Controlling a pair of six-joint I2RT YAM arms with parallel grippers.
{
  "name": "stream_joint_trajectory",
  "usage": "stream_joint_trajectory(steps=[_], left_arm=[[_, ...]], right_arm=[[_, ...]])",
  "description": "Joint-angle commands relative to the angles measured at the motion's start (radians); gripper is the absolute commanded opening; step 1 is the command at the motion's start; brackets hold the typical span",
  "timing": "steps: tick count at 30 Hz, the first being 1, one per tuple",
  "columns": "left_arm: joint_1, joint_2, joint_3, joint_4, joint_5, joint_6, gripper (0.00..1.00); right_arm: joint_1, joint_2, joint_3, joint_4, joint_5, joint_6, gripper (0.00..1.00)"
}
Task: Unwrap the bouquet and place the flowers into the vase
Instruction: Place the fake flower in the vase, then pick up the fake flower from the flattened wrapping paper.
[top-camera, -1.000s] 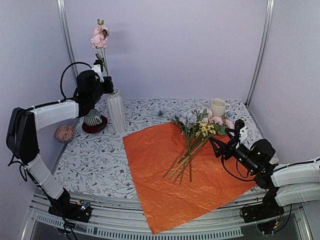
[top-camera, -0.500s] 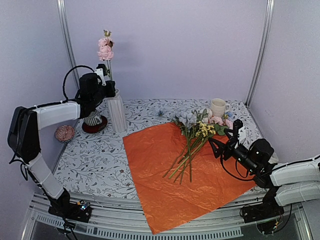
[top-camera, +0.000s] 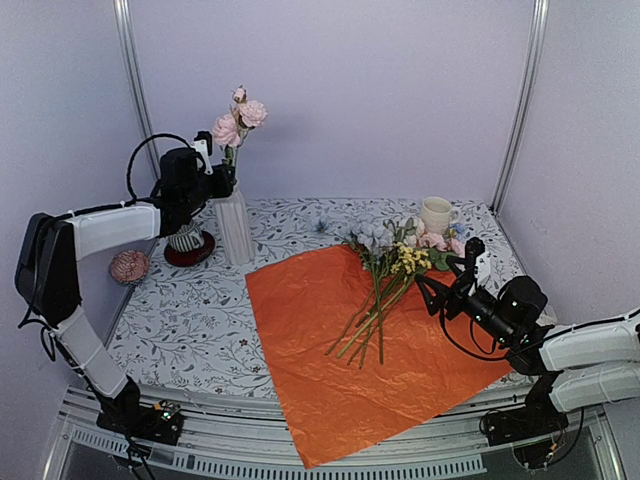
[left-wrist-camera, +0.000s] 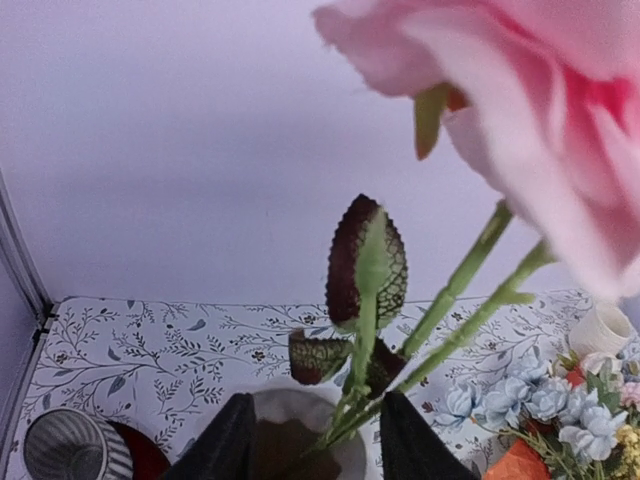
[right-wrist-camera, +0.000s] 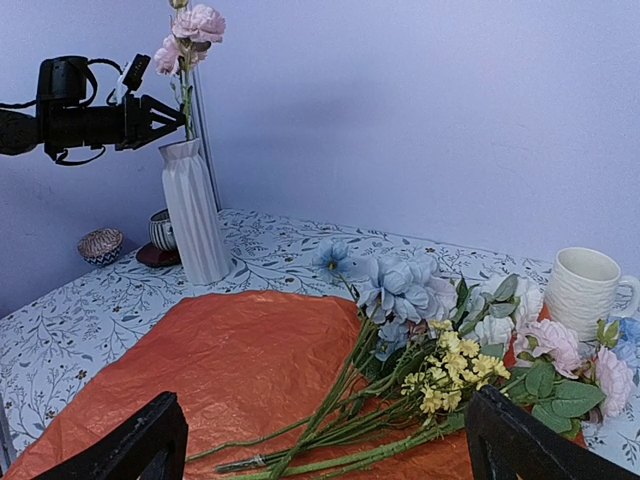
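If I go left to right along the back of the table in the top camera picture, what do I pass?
Small pinkish bowl → striped cup on its red saucer → white vase → lone blue flower → cream mug.

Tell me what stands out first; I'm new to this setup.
The crinkly orange paper sheet spread open mid-table, with long-stemmed blue, pink and yellow flowers lying on its far right part. Then the pink blooms standing in the tall white ribbed vase at far left, the left gripper at their stems.
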Motion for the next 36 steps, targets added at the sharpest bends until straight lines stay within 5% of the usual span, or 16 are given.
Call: stream_joint_trajectory(steps=[1, 7, 20, 30, 36], left_arm=[[0.005, -0.031, 0.003, -0.035, 0.027, -0.017, 0.48], [0.005, -0.072, -0.013, -0.083, 0.046, -0.042, 0.64], [0.005, -0.277, -0.17, -0.165, 0.093, -0.132, 0.69], [-0.05, -0.494, -0.482, -0.156, 0.393, -0.276, 0.68], [-0.141, -0.552, -0.6, -0.131, 0.452, -0.256, 0.66]], right_arm=[[0.002, 0.006, 0.024, 0.005, -0.008, 0.011, 0.99], [0.003, 0.007, 0.026, 0.002, -0.011, 0.01, 0.99], [0.002, 0.014, 0.045, -0.035, -0.03, 0.013, 0.99], [0.003, 0.039, 0.224, -0.521, 0.075, 0.329, 0.91], [0.002, 0.11, 0.313, -0.677, -0.094, 0.471, 0.78]])
